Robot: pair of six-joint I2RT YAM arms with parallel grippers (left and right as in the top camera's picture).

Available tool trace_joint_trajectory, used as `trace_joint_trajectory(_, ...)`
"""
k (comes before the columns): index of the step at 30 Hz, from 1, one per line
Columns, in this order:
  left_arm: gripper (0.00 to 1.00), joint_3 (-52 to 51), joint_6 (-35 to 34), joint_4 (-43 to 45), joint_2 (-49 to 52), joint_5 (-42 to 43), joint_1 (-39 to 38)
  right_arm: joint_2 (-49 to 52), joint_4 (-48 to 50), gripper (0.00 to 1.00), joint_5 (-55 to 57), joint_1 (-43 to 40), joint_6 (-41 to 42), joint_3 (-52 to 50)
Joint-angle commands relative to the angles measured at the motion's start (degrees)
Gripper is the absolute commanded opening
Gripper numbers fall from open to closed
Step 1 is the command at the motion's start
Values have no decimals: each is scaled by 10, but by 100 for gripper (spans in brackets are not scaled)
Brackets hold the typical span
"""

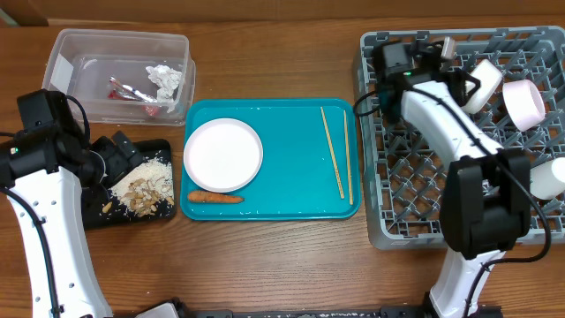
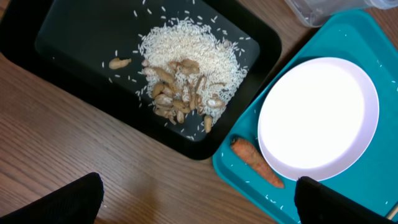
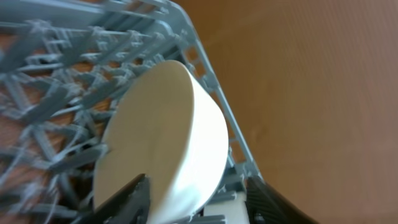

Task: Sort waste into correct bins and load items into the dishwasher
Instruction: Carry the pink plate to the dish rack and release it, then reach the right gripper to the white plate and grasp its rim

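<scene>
**A:** Left side first. Posed how?

**B:** Rising from the near left edge of the table, bent forward, wrist tipped down over the black tray (image 1: 95,217). Left gripper (image 2: 199,205) spread wide, holding nothing, hanging above that tray's right part, close to the teal tray (image 1: 291,132).

**A:** Under that wrist?

**B:** Pale rice scraps (image 2: 193,53) heaped in the black tray, brownish bits on top, a few grains scattered loose. On the teal tray just beside: round white plate (image 1: 222,155), with the small orange carrot (image 1: 214,198) lying along its near edge. Chopsticks (image 1: 335,155) side by side toward the right of the same tray.

**A:** And the tub?

**B:** Clear tub (image 1: 62,53) at the far left, with red-and-white wrapper (image 1: 131,90) and foil ball (image 1: 165,79) inside.

**A:** Right side?

**B:** Stretched from the near edge up across the grey dish rack (image 1: 415,208), wrist over the rack's far-left corner, fingers pointing right. Right gripper (image 3: 196,205) half open, straddling a white bowl (image 3: 161,137) standing on edge against the rack's rim. Sliver of rack visible between the bowl and one finger, so not pinched.

**A:** Other cups?

**B:** Pinkish-white cup (image 1: 525,104) on its side just right of that bowl. Another white cup (image 1: 549,179) at the rack's right edge.
</scene>
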Motion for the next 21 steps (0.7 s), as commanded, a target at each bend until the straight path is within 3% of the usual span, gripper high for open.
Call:
trace_joint_trajectory(1, 100, 1, -8, 2, -5, 6, 2, 1, -14, 57, 2, 25, 18, -1)
trace_joint_trajectory(7, 100, 1, -8, -1, -5, 6, 2, -30, -53, 61, -41, 58, 62, -1)
trace_joint_trajectory(12, 100, 1, -8, -1, -5, 6, 2, -82, -56, 64, -199, 74, 61, 2)
trace_joint_trajectory(16, 100, 1, -8, -2, -5, 6, 2, -132, -52, 82, -389, 95, 39, 16)
trace_joint_trajectory(21, 100, 0, -8, -2, -5, 6, 2, -160, -2, 85, -753, 121, -32, 20)
